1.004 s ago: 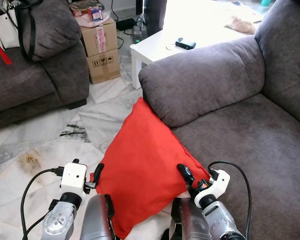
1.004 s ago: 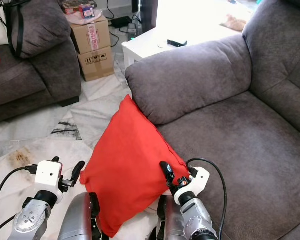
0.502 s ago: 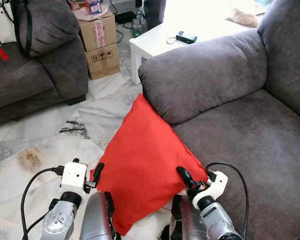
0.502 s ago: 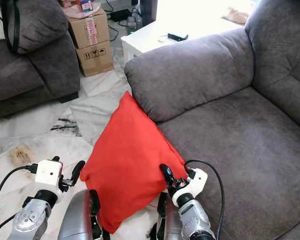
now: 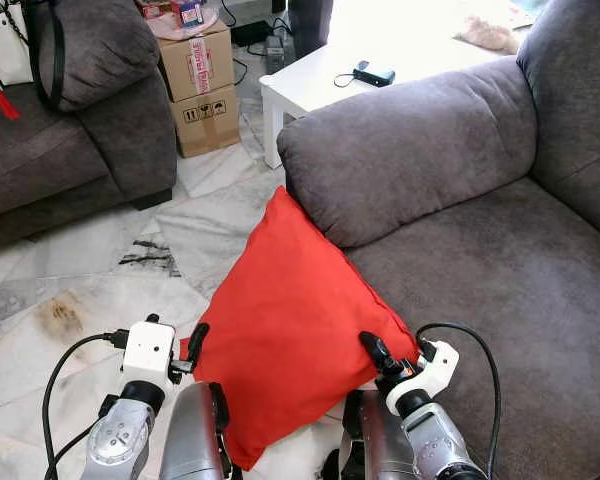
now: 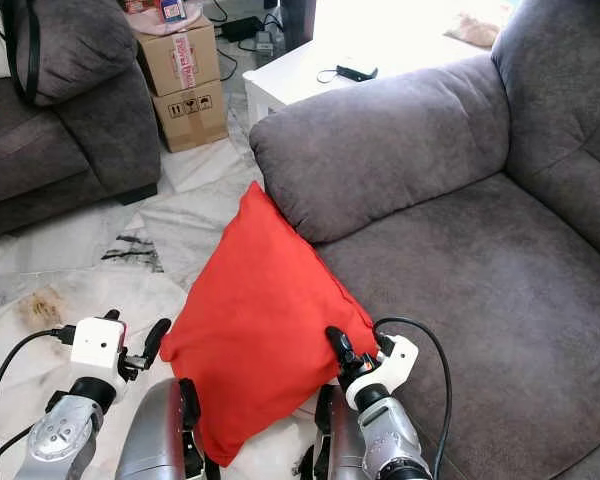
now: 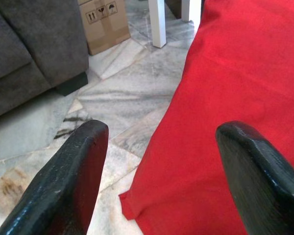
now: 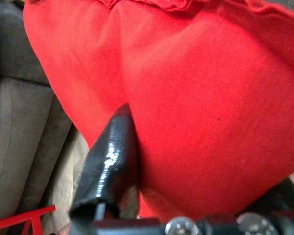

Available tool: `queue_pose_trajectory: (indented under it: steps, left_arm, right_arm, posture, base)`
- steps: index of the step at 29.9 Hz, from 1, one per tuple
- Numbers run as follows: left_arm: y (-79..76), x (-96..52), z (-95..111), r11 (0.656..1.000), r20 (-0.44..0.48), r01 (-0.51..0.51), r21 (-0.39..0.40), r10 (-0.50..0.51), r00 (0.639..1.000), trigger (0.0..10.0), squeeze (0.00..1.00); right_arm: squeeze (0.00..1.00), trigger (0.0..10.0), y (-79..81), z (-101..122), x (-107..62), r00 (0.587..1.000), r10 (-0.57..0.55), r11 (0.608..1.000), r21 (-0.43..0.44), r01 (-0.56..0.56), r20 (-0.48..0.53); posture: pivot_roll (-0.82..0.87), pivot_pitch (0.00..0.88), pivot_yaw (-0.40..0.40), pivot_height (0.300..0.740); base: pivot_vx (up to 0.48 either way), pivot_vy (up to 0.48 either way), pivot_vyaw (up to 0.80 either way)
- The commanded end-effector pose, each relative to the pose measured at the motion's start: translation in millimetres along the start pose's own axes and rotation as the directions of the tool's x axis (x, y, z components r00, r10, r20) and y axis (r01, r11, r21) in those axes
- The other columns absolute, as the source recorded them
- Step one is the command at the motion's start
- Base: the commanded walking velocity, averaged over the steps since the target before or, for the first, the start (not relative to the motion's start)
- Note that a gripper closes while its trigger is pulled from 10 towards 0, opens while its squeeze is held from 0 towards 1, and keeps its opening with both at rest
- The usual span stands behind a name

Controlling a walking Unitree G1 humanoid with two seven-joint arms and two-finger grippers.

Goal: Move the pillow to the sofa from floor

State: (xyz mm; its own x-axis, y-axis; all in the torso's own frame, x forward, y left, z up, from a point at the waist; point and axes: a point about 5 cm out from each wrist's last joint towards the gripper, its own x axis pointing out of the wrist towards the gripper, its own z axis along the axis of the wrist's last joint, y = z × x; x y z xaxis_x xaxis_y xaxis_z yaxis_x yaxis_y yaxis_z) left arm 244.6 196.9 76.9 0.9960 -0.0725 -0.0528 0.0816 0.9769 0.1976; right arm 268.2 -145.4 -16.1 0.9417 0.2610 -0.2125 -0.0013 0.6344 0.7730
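the red pillow (image 5: 290,310) stands on edge on the marble floor (image 5: 90,280), tilted back so that its upper corner leans against the front of the grey sofa (image 5: 460,250), just below the padded armrest (image 5: 400,150). its lower corner rests on the floor between the robot's two arms.

the pillow looks soft, light and plump, with a matte cloth cover that should not slip much. it will sag and fold when lifted by one point, so the better hold is probably a pinch of the edge or corner on each side, where the stuffing is thinner and the fabric bunches easily.

the left gripper (image 7: 157,161) hovers by the pillow's left edge with its two fingers spread wide, one over bare floor, the other over the red cloth, gripping nothing. the right gripper (image 8: 186,171) is at the pillow's right corner near the sofa seat, and red fabric bulges between its fingers, one finger (image 8: 112,156) lying along the cloth, so it appears to be pinching the pillow's corner.

hard to make out: the right gripper's second finger is mostly cut off at the frame edge, so how deep the pinch reaches is unclear. the pillow's bottom corner is hidden behind the robot's forearms.
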Motion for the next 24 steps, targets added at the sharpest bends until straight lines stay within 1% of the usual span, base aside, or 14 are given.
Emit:
queue_pose_trajectory:
  steps: [1, 5, 14, 16, 24]
  left_arm:
    - [-2.5, -2.9, -3.7, 1.000, -0.014, 0.005, -0.002, -0.005, 1.000, 10.0, 0.00]
    - [-2.7, -2.2, -4.1, 1.000, -0.014, 0.005, -0.004, -0.005, 1.000, 10.0, 0.00]
    - [-3.5, 3.8, -3.2, 1.000, -0.009, 0.008, -0.005, -0.008, 1.000, 10.0, 0.00]
    - [-3.6, 5.4, -3.1, 1.000, -0.007, 0.007, -0.006, -0.007, 1.000, 10.0, 0.00]
    - [-4.1, 9.2, -3.0, 1.000, -0.002, 0.000, -0.007, 0.000, 1.000, 10.0, 0.00]
  right_arm:
    - [0.00, 0.0, -2.3, -1.2, -2.1, 1.000, -0.013, 1.000, 0.014, 0.013, 0.011]
    - [0.00, 0.0, -1.8, -1.0, -1.8, 1.000, -0.011, 1.000, 0.012, 0.011, 0.014]
    - [0.00, 0.0, 3.2, 3.0, 1.4, 0.999, 0.033, 0.999, -0.005, -0.033, 0.029]
    - [0.00, 0.0, 4.7, 5.1, 2.2, 0.998, 0.047, 0.999, -0.029, -0.046, 0.036]
    - [0.00, 0.0, 5.0, 9.8, 2.9, 0.998, 0.052, 0.997, -0.059, -0.049, 0.047]
  posture:
    - [0.08, 0.212, -0.065, 0.591]
    - [0.08, 0.205, -0.063, 0.591]
    - [0.07, 0.184, -0.061, 0.591]
    - [0.07, 0.177, -0.062, 0.591]
    - [0.07, 0.158, -0.070, 0.591]
  base:
    - [0.000, 0.000, 0.00]
    - [0.000, 0.000, 0.00]
    - [0.000, 0.000, 0.00]
    - [0.000, 0.000, 0.00]
    - [0.000, 0.000, 0.00]
